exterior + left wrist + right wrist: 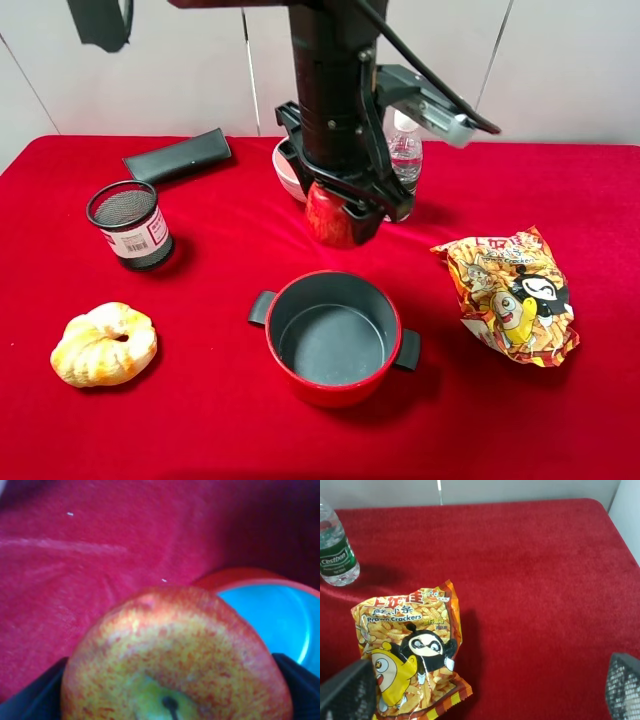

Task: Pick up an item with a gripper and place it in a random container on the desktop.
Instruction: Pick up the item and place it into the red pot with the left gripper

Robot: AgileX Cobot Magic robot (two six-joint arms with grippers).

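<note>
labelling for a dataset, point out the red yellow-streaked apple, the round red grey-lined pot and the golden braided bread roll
red yellow-streaked apple (175, 650): left wrist view, middle of its skin
round red pot (330, 393): exterior high view, front outer wall
golden braided bread roll (95, 355): exterior high view, middle of crust

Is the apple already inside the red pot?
No, the pot shows only its bare grey inside, while the left gripper holds the apple up beyond its far rim.

Bright, even light with soft shadows; the close apple (175, 655) is blurred.
</note>
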